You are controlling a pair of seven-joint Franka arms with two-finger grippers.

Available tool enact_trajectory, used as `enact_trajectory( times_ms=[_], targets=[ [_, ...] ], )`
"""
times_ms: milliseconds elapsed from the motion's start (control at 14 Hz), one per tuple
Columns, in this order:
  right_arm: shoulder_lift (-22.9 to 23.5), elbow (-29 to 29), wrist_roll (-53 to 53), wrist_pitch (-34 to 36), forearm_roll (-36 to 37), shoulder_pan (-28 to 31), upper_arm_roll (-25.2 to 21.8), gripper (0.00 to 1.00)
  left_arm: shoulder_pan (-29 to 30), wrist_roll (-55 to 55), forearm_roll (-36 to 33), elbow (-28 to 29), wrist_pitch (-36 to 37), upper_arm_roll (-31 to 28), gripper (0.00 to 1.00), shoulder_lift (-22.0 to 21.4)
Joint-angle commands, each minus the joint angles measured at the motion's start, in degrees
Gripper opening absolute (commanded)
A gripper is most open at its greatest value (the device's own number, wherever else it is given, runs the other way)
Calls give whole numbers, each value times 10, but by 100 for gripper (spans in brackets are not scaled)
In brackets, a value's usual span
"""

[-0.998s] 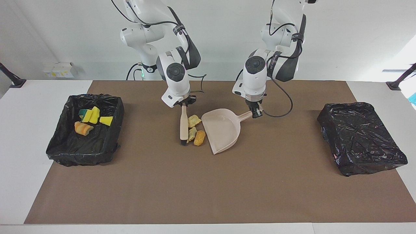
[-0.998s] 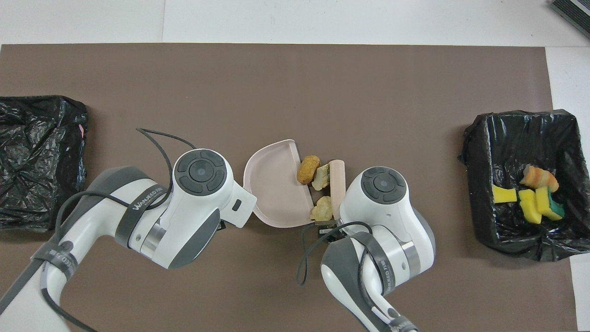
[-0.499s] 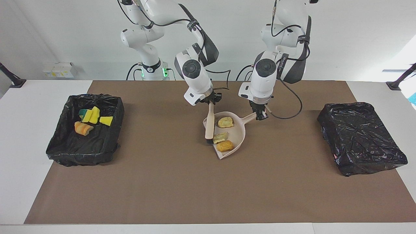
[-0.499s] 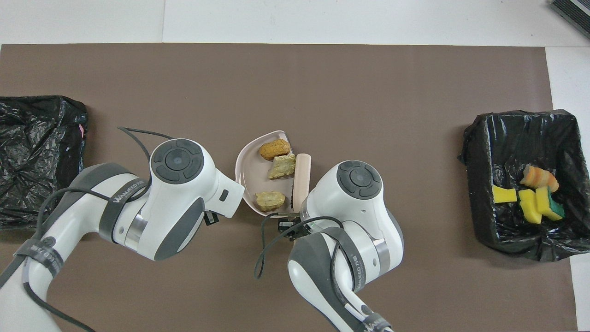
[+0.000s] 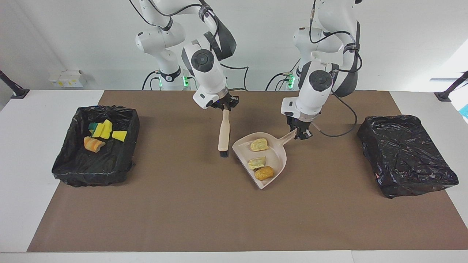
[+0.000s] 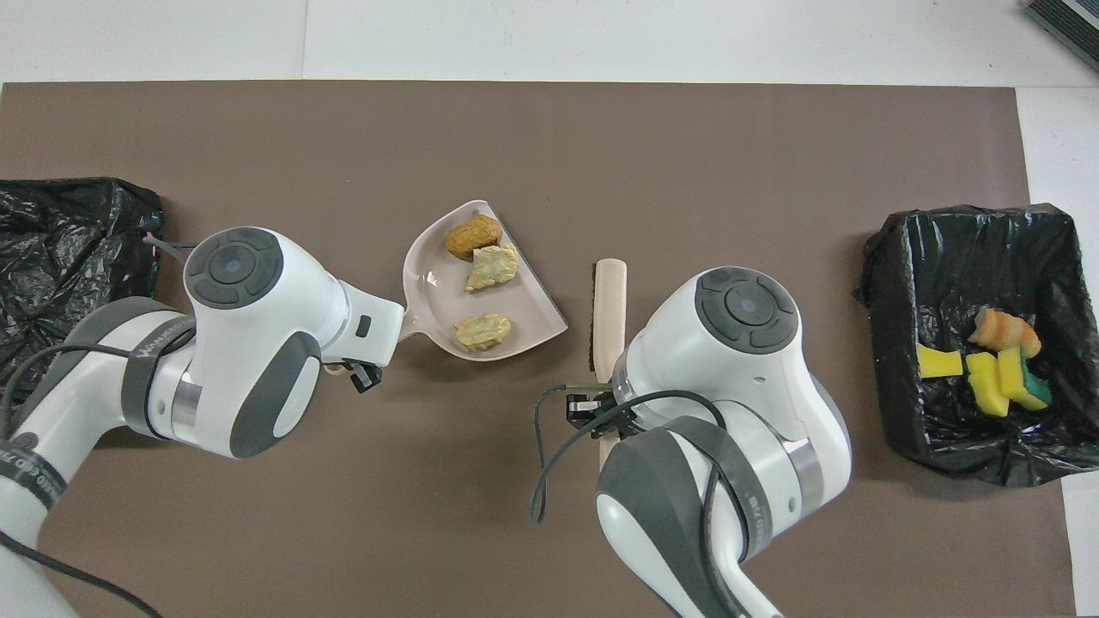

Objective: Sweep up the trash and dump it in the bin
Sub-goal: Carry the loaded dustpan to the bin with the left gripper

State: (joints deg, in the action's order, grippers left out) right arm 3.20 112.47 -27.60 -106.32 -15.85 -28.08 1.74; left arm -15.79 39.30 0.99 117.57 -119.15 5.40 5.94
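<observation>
A: Where is the trash [image 5: 260,162] now?

B: Three food scraps lie in the dustpan [image 5: 278,155], which the left hand [image 5: 302,134] holds closed on its handle. The right hand [image 5: 223,106] grips the brush [image 5: 223,134].

A: Will they stay?

B: They look light and soft, so I would keep the pan level. More scraps lie in the open bin [image 5: 120,160].

Overhead: both hands hidden under own wrists, brush [image 6: 609,300] handle end too. Covered bin [image 6: 69,257] cut by frame edge. Facing: arm tops cropped.
</observation>
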Motion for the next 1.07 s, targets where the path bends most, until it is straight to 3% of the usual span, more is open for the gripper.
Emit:
enact_trajectory(
  times_ms=[0,214,499,784,998],
  targets=[
    [-6,-1,-15,5,19,3,12,0,45,-10,9,-2,-1,1,0,-42],
    [-7,15,-28,-10,21,-23,14,0,104,-11,9,-17,52,0,0,-87],
    [-2,36,-75,-19,21,-97,14,0,200,9,9,-113,227,-1,0,-100],
    [8,74,-125,-48,12,-164,15,0,291,45,9,-184,290,-6,0,-106],
    [21,86,-136,-83,8,-181,15,0,367,73,2,-199,303,-7,0,-106]
  ],
)
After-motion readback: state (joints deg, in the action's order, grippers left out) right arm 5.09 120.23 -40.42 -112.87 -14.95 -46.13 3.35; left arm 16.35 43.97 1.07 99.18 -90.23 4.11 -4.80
